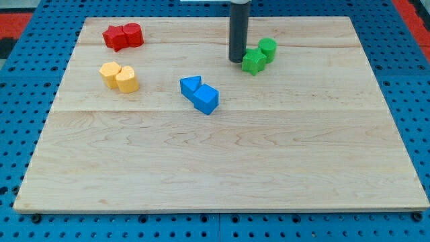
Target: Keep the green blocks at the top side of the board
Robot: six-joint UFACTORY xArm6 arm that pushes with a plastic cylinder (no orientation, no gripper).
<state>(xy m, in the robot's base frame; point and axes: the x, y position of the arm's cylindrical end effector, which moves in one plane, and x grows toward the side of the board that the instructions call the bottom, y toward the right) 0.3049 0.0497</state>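
Two green blocks sit near the view's top, right of centre: a star-shaped one (253, 61) and a rounder one (267, 48) just up and to the right, touching it. My tip (236, 60) rests on the board right beside the green star block's left side, touching or nearly touching it. The dark rod rises from there out of the view's top.
Two red blocks (123, 35) lie together at the top left. Two yellow blocks (119, 76) lie below them. Two blue blocks (199, 94) lie near the centre, left and below my tip. The wooden board (222, 168) sits on a blue pegboard.
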